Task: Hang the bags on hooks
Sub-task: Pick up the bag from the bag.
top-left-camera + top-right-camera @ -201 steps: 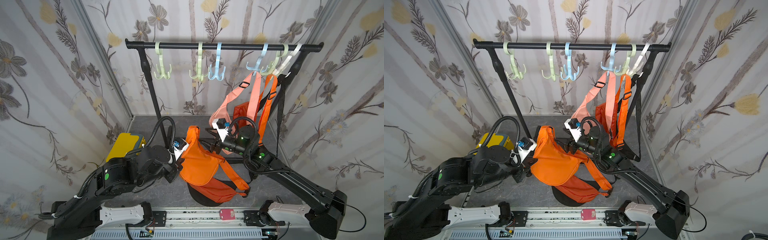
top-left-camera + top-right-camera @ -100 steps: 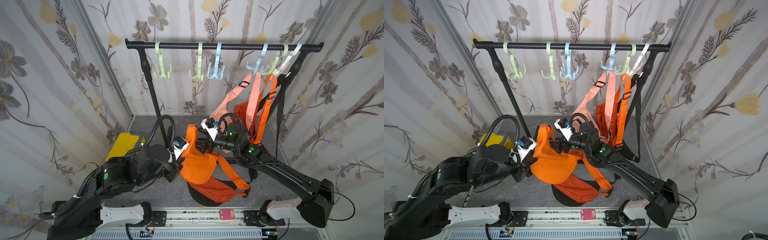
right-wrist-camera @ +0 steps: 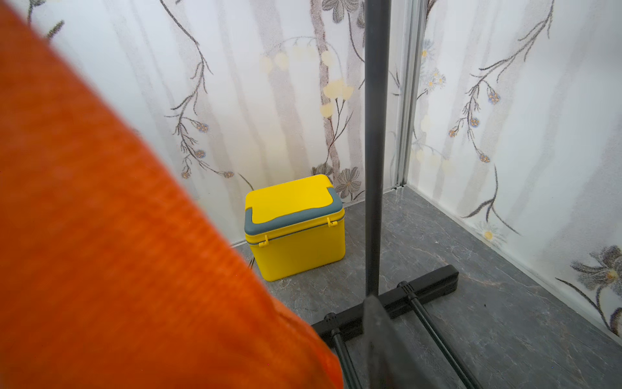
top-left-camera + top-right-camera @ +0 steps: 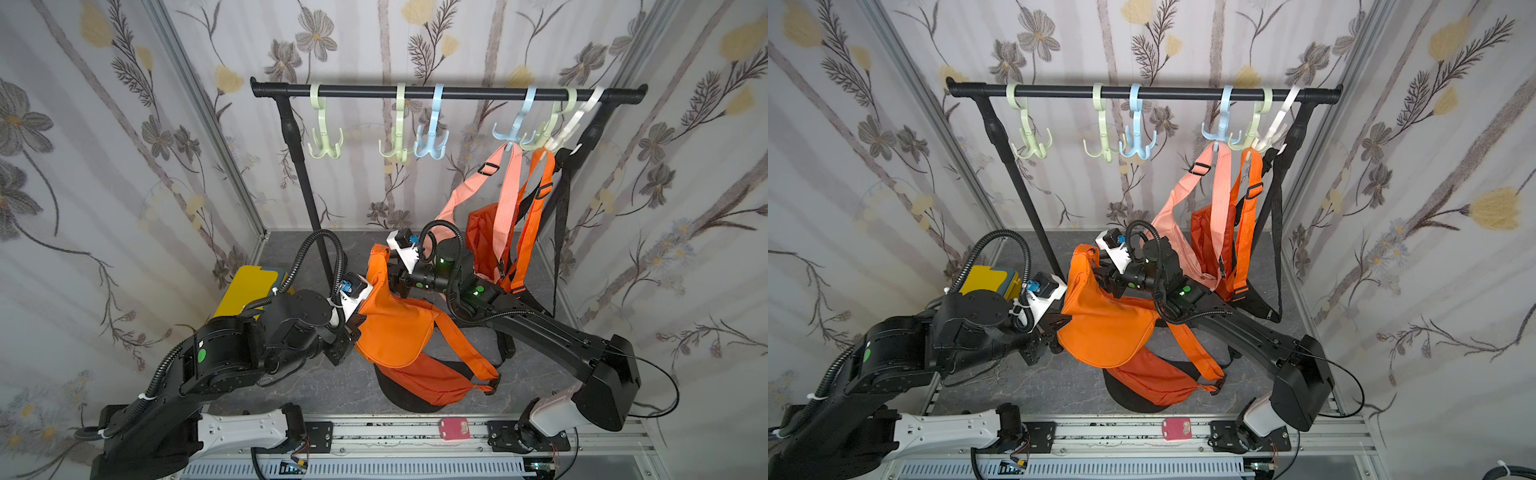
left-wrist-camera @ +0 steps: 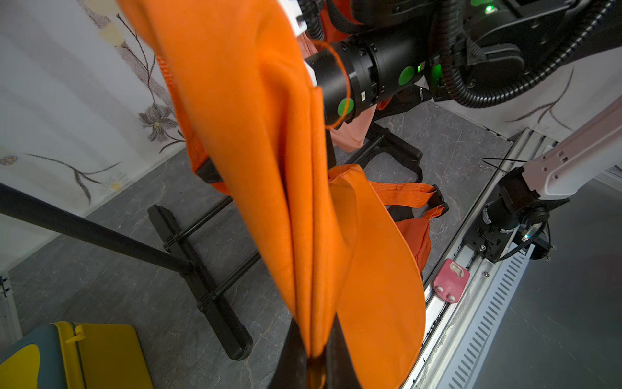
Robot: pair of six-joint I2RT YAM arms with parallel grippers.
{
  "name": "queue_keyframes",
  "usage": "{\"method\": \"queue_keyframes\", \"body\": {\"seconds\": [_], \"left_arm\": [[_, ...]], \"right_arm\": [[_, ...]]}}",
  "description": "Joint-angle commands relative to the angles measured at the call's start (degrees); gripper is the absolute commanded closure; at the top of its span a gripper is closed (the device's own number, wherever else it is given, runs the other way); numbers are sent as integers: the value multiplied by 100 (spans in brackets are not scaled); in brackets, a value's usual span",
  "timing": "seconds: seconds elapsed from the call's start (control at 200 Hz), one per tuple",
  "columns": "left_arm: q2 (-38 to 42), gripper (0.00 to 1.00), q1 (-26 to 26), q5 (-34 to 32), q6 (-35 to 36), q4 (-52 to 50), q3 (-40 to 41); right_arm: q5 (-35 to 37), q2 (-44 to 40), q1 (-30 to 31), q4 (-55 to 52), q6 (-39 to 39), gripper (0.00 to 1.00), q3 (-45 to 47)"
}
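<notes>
A: Where's the orange bag [image 4: 395, 328]?
B: Held partly off the bench, mid-floor, between both arms. The left claw [image 5: 316, 366] is clamped on a fold of the bag's body; its wrist view shows cloth pinched between the fingers. The lower half and strap [image 4: 467, 351] droop toward the bench's front edge, onto something dark I can't identify.
A: Right claw [image 4: 397, 282]?
B: Nosed against the bag's upper end, behind the cloth. Can't tell if it's wide, narrow or biting anything. Its wrist camera is partly orange blur.
A: So the step in hand is the second grip, I'd say.
B: Agreed. To do it well, bite webbing, not body cloth. Cloth will likely slide and gives no loop to drop over a prong.
A: Release order?
B: Left lets go only once the right visibly carries weight. Otherwise the bag drops.
A: Target?
B: The free blue hook [image 4: 433, 141] near the middle of the rail [image 4: 478, 93]. Hooks at the rail's right end are taken; the pink bag [image 4: 506, 187] and others hang there.
A: Risks?
B: The drooping strap could snag the rack's foot [image 5: 202, 286] on the lift. The post [image 4: 308, 199] stands close on the left. Raise straight up, then cross to the hook with the loop held open.
A: Yellow box [image 4: 249, 291]?
B: Against the bench's left edge, out of the way.
</notes>
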State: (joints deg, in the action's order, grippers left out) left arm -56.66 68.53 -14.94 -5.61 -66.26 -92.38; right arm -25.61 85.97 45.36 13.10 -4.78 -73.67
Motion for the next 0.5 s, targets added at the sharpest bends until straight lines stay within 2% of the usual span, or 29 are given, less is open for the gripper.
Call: {"method": "queue_keyframes", "body": {"seconds": [0.0,0.015,0.15,0.34,0.495], "left_arm": [[46,100,1,-146,-57,74,-13],[62,100,2,-155,-63,70,-9],[218,100,0,-247,-104,168,175],[346,100,0,-340,-99,437,434],[168,100,1,-871,-97,562,189]], "right_arm": [[346,-260,-168,652,-411,97,119],[403,-325,-195,679,-426,100,165],[835,-956,-471,727,-539,100,605],[918,-1549,-713,322,-404,100,815],[1253,-1950,-722,-203,-83,100,670]]}}
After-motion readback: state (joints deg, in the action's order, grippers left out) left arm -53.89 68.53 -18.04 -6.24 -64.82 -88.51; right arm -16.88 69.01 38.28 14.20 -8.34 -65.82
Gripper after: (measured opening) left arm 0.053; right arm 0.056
